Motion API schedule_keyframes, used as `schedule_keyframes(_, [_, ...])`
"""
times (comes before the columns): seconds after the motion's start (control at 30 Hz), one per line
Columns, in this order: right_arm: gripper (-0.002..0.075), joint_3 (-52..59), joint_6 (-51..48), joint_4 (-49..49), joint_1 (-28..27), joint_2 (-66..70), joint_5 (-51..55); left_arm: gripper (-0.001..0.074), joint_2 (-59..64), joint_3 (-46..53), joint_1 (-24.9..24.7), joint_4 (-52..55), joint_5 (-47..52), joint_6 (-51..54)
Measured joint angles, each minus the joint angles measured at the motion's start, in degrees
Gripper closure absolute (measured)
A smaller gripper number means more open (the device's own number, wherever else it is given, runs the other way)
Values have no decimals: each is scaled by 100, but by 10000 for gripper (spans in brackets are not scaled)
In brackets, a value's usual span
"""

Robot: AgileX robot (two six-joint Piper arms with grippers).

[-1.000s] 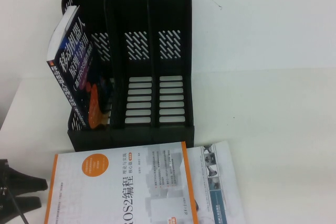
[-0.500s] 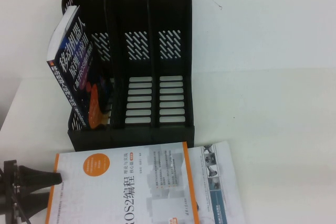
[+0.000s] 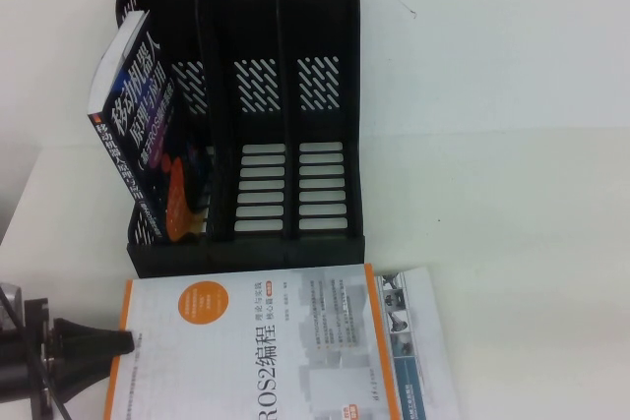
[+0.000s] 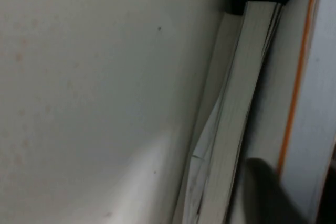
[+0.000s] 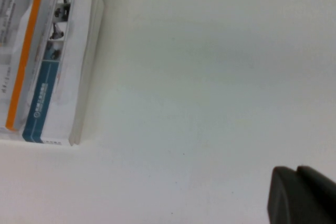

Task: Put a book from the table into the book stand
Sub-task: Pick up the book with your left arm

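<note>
A white book with orange edges [image 3: 256, 351] lies at the table's front, on top of a second white book with a blue strip [image 3: 418, 341]. The black three-slot book stand [image 3: 246, 253] stands behind them, with a dark blue book [image 3: 133, 115] leaning in its left slot. My left gripper [image 3: 113, 359] is open at the orange book's left edge, with one finger [image 3: 98, 341] lying over the cover. The left wrist view shows the page edges [image 4: 236, 119], the orange-edged cover [image 4: 310, 103] and a dark finger [image 4: 262, 192]. My right gripper [image 5: 302, 195] is shut over bare table, right of the books.
The stand's middle [image 3: 261, 184] and right [image 3: 323, 184] slots hold nothing. The white table [image 3: 512, 194] stretches to the right of the stand. The lower book's corner shows in the right wrist view [image 5: 58, 77].
My left gripper has moved right onto the orange book's left edge. The orange book has slid to the right over the lower book.
</note>
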Motion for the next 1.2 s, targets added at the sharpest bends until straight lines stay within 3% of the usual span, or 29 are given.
schedule_keyframes(0.07, [725, 0, 3, 0, 0, 0, -105, 632, 0, -10, -11, 0, 0, -71])
schedule_keyframes(0.43, [725, 0, 25, 94, 0, -2, -309, 631, -383, 0, -35, 276, -299, -794])
schedule_keyframes(0.97, [726, 0, -59, 20, 0, -2, -318, 631, -4646, 59, -35, 1080, -472, -2184])
schedule_keyframes(1.2, [726, 0, -149, -118, 0, -2, -362, 631, -5525, -523, -142, 1320, -347, -2867])
